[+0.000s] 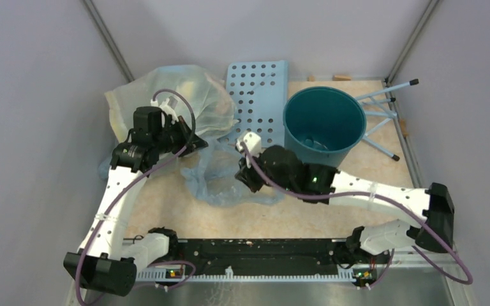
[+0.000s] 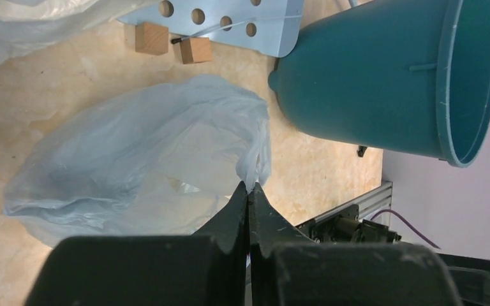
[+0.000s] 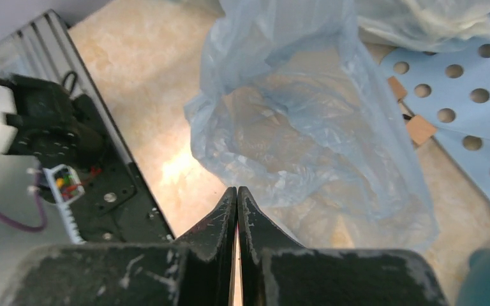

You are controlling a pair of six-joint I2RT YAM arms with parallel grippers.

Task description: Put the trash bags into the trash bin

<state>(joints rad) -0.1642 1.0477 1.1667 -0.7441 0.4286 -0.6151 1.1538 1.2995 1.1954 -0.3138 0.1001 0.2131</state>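
The pale blue trash bag [image 1: 226,182] hangs crumpled from my left gripper. In the left wrist view the trash bag [image 2: 140,146] spreads out ahead, and my left gripper [image 2: 249,187] is shut on a twisted bit of its edge. My left gripper [image 1: 198,143] sits at the bag's back edge. My right gripper [image 3: 237,190] is shut with nothing seen between its tips, right at the near edge of the bag [image 3: 293,121]. The dark teal trash bin [image 1: 324,124] stands upright at the back right and also shows in the left wrist view [image 2: 370,83].
A yellowish bag [image 1: 185,95] with stuff inside sits at the back left. A light blue perforated panel [image 1: 258,95] lies beside the bin, with two wooden blocks [image 2: 151,37] at its edge. Thin blue legs [image 1: 383,115] stick out right of the bin.
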